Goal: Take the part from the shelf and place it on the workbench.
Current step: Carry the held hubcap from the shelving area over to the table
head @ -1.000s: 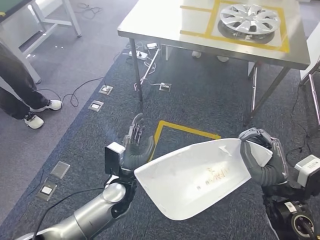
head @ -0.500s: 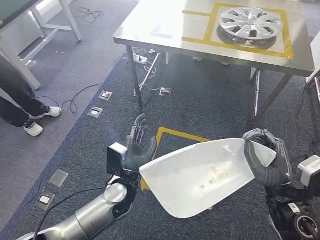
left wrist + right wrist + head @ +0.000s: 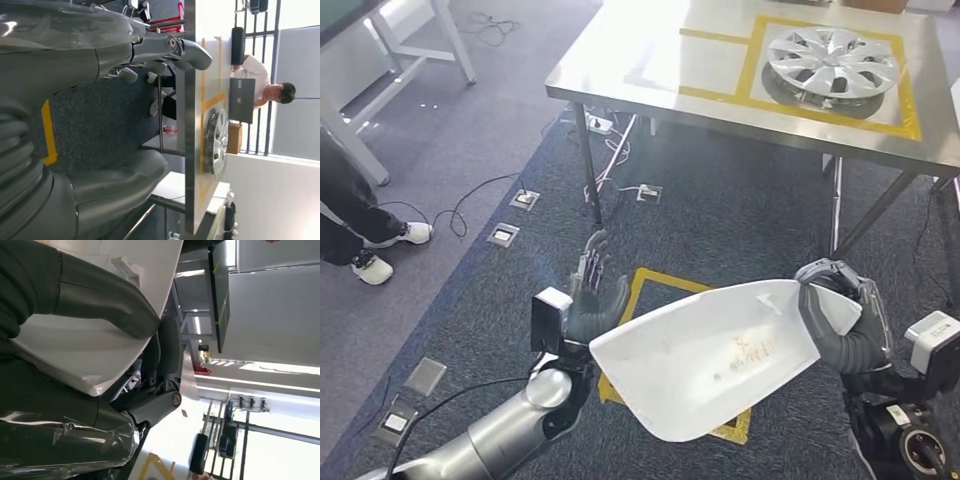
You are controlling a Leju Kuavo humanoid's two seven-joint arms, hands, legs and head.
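Observation:
The part is a large white curved panel (image 3: 705,360) with faint writing, held level over the carpet in front of me. My right hand (image 3: 841,320) grips its right end, thumb on top; up close the thumb (image 3: 109,295) presses on the white panel (image 3: 86,347). My left hand (image 3: 593,295) stands open beside the panel's left end, fingers spread upward, and I cannot tell whether it touches the edge. The steel workbench (image 3: 652,60) stands ahead, with a silver hubcap (image 3: 837,60) inside a yellow-taped square. The left wrist view shows the workbench (image 3: 190,125) edge-on with the hubcap (image 3: 216,142).
Yellow tape (image 3: 663,285) marks a square on the dark carpet beneath the panel. Cables and floor sockets (image 3: 505,235) lie left of the bench legs. A person's legs and shoes (image 3: 365,255) are at the far left. Another person (image 3: 268,90) sits behind the bench with a laptop.
The whole view has shifted: the workbench sits slightly nearer and the yellow floor square has slid toward me. Both hands and the panel keep their pose relative to me.

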